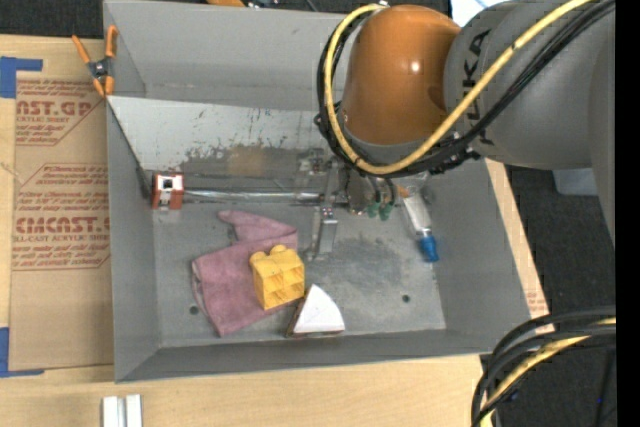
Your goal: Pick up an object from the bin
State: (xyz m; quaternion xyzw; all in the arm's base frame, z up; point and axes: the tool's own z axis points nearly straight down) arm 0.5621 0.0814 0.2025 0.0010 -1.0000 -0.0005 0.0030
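Orange wrist cover (400, 80) sits up and to the right of the yellow block (276, 276); my pincer (324, 237) hangs just beside it, which lies on pink cloth (225, 287). Open or closed, I cannot tell; grasp and lift not yet done.

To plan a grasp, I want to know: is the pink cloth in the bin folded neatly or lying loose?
Lying loose: the pink cloth is rumpled and uneven in outline, with a yellow block resting on it.
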